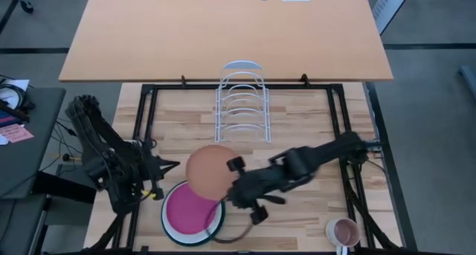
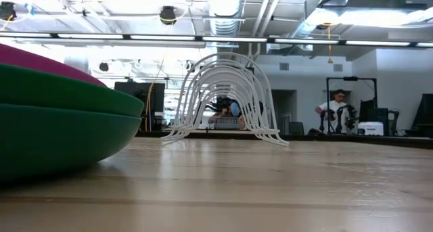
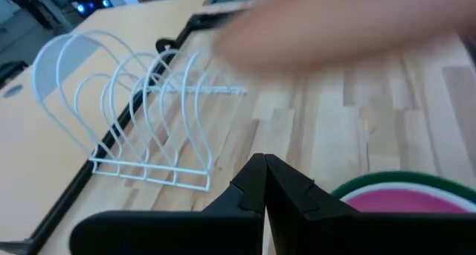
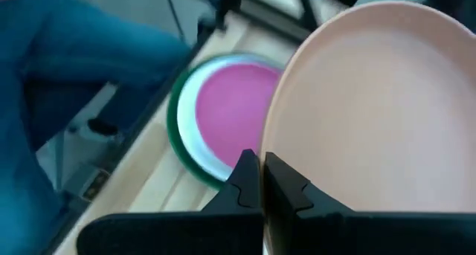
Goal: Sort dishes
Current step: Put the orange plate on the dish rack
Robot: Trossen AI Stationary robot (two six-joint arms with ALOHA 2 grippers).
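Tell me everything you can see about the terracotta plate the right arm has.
The terracotta plate is round, shallow and plain, matte peach-brown, looking like plastic or ceramic. The right gripper pinches its rim, fingers closed on the edge, holding it lifted above the stack of magenta plate, white plate and green plate. It sits between that stack and the wire rack, touching neither.

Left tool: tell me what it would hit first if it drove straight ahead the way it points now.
Probably nothing solid at first. The left tool, shut and empty, points over bare table, with the wire rack off to one side and the brown plate held by the right tool beyond. Depth is unclear.
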